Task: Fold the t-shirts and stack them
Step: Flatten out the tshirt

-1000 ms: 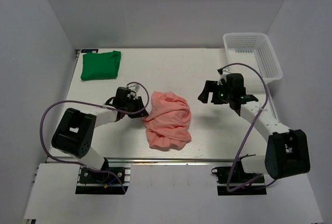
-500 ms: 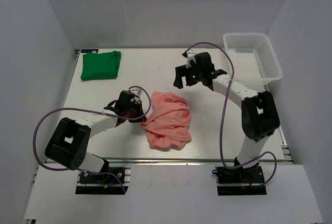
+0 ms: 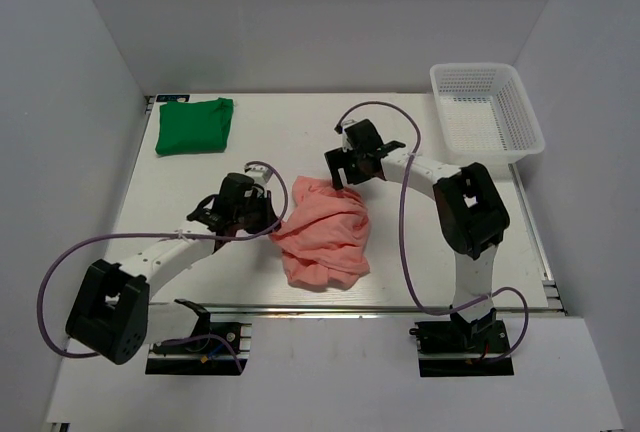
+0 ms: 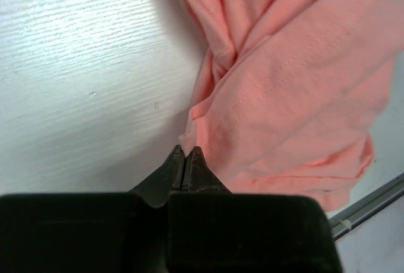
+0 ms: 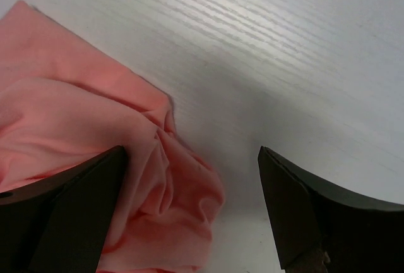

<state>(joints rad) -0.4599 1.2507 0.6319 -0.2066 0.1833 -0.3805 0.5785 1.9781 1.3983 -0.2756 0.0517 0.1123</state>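
Salmon-pink t-shirt (image 3: 322, 234): unfolded and crumpled into a loose heap on the table (image 3: 300, 137); taken here as the landmark. Its longer axis is judged to run from the arms' side toward the far side, with a bunched corner at the far end. Left gripper (image 4: 185, 158): raised a little above the table against the heap's left edge, fingers clenched tip to tip right at a stitched hem. Whether a fold of cloth is caught between them cannot be told, since the tips hide the contact. Right gripper (image 5: 190, 153): placed at the heap's far end, jaws spread wide, nothing held. The bunched far corner is seen lying partly within the gap, toward the left finger, with bare table under the right finger. Governing relation: the heap lies to the right of the left gripper and on the near side of the right gripper, so the cloth is bracketed on two adjoining edges. Both grippers are at the cloth, and neither arm is notably nearer. By this reading, once the far corner is gripped, a spreading pull would have to be taken leftward at one edge and away at the far one. Green t-shirt (image 3: 194, 125): folded to a rectangle, well apart from the heap, to its far left. White mesh basket (image 3: 487, 69): well apart from the heap, to its far right.
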